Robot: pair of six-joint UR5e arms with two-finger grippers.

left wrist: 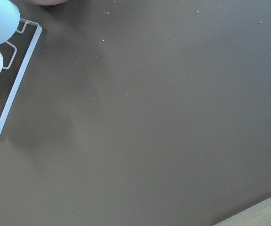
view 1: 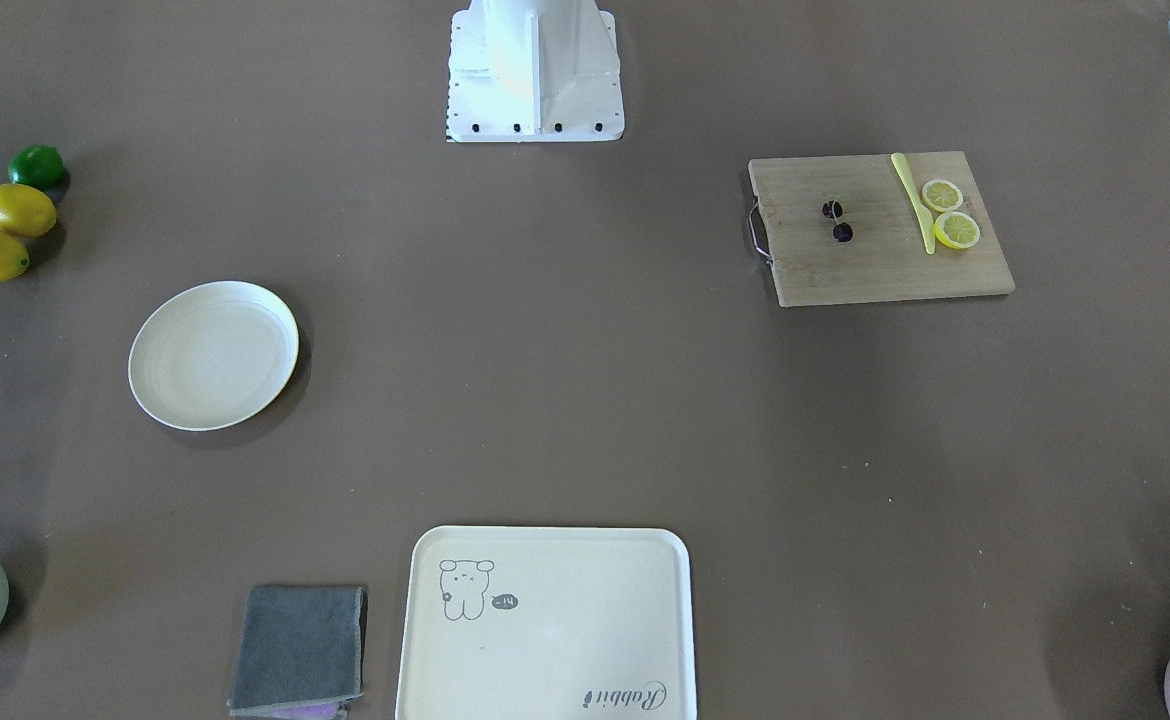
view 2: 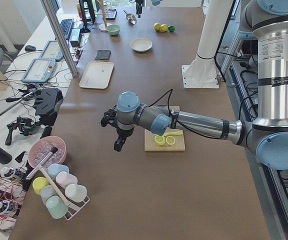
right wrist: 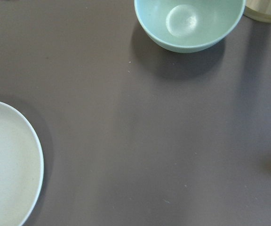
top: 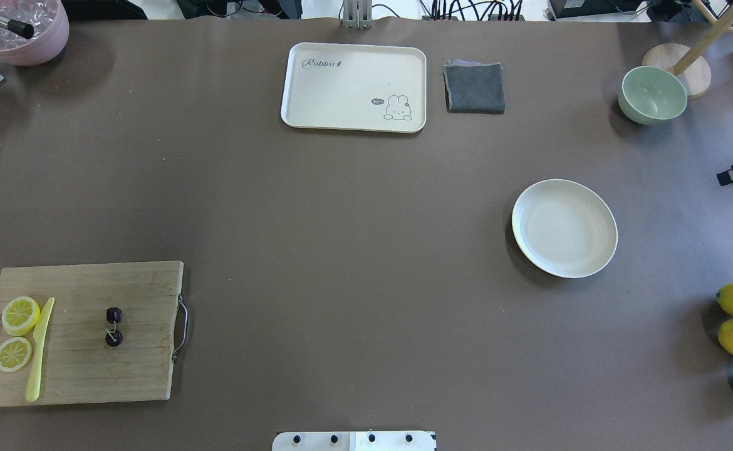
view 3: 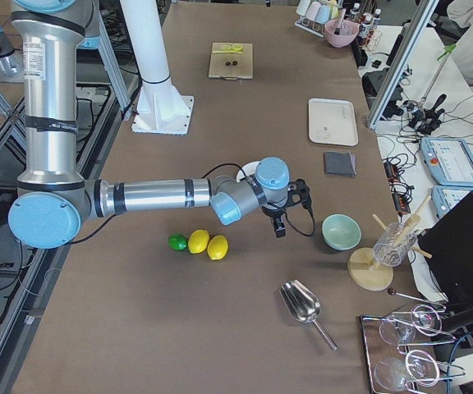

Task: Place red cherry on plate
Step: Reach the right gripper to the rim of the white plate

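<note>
Nearest the robot's base, on its left, the red cherry (top: 114, 327) is lying on a wooden cutting board (top: 141, 288), its two dark fruits joined by a thin greenish stem and sitting well apart from the lemon slices (top: 20, 315) and the yellow knife (top: 39, 351) at the board's outer end. Being so tiny, the pair is probably weighing almost nothing, and the round glossy skins are likely to be rolling or squirting out of a hard pinch. The safer hold would seem to be across one fruit, or where the stem is bridging the two, with a gentle squeeze. The other fruit would then be dangling loose, so a slow carry looks wise. The left tool (view 2: 118, 143) is hanging above bare table off the board's outer end, touching nothing and carrying nothing. Its jaws are standing wide apart, and its wrist camera is showing only table and a corner of the board. Farther out, on the robot's right, the plate (top: 564, 228) is sitting bare. The right tool (view 3: 278, 226) is hovering beyond it, between the plate and the green bowl (top: 652, 95), likewise touching nothing, and its jaws are wide open too.
</note>
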